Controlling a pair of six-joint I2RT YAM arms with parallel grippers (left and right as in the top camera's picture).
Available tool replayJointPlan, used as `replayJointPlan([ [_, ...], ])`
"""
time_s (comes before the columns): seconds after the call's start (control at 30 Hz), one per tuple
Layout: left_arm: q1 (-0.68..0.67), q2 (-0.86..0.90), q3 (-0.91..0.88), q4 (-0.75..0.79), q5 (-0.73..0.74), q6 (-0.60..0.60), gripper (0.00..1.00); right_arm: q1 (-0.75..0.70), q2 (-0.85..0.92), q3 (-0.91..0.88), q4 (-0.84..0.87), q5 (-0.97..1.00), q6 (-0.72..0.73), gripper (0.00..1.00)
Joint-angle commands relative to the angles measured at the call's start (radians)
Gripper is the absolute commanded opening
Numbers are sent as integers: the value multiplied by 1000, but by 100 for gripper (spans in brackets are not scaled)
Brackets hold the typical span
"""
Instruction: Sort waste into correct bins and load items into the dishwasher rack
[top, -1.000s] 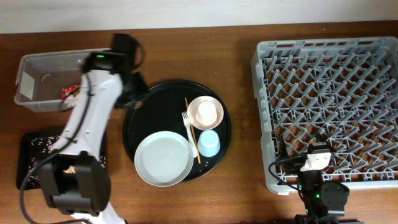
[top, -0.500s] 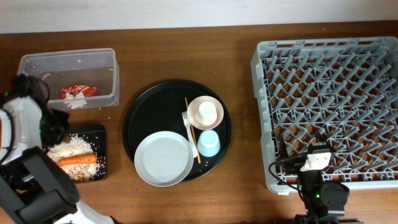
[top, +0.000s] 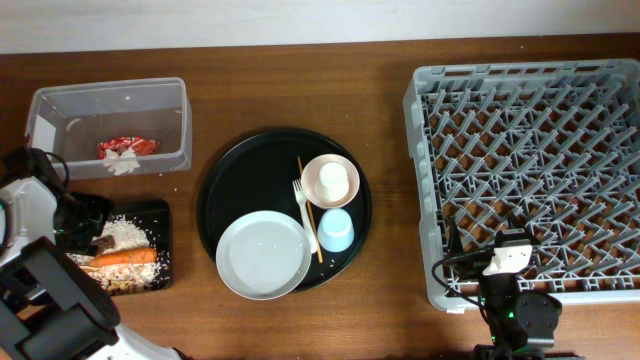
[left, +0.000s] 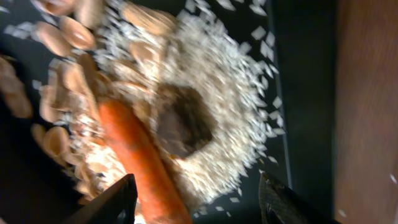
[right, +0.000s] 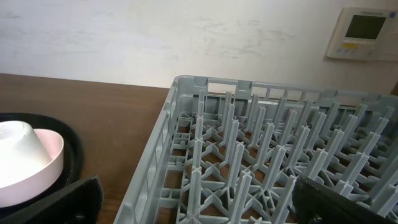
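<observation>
My left gripper (top: 90, 228) is open and empty, low over the shallow black tray (top: 155, 212). The tray holds white rice (left: 205, 81), an orange carrot (left: 140, 168) and brownish nut shells. The clear tub (top: 110, 86) holds the red wrapper (top: 127, 146) and the white tissue (top: 121, 163). The white plate (top: 264, 254), the pink bowl (top: 314, 190) with the cream cup (top: 336, 179) in it, the blue cup (top: 336, 231), the fork (top: 301, 200) and the chopsticks (top: 311, 222) lie on the round black tray (top: 240, 175). My right gripper (top: 500, 250) is open and empty at the near left corner of the grey rack (top: 540, 150).
The round black tray lies between the bins on the left and the rack on the right. In the right wrist view the rack's pegs (right: 249, 149) fill the middle and the pink bowl (right: 37, 168) shows at the left. A wall runs along the far edge.
My left arm has swung from over the clear tub and round tray down to the left, over the black tray. The wrapper and tissue now show in the tub. The right arm has not moved.
</observation>
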Motion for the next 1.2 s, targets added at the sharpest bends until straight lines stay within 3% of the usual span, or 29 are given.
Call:
replayJointPlan([
  [0.0, -27, -99, 21, -14, 109, 83, 63, -6, -8, -6, -3, -6, 2, 99],
  [0.27, -272, -365, 28, -17, 192, 222, 64, -6, -8, -6, -4, -6, 2, 99],
  [0.47, -573, -360, 26, -52, 187, 306, 68, -6, -8, -6, -3, -6, 2, 99],
  [0.6, -706, -324, 26, -50, 161, 315, 97, -6, -8, -6, -4, -6, 1, 99],
  [0.7, -795, -309, 26, -34, 73, 315, 99, -6, -8, -6, -3, -6, 2, 99],
  [0.93, -808, -309, 27, 11, -214, 314, 99, -6, -8, -6, -3, -6, 2, 99],
  [1.17, -578, -310, 29, 5, -189, 254, 99, -6, -8, -6, -4, -6, 2, 99],
])
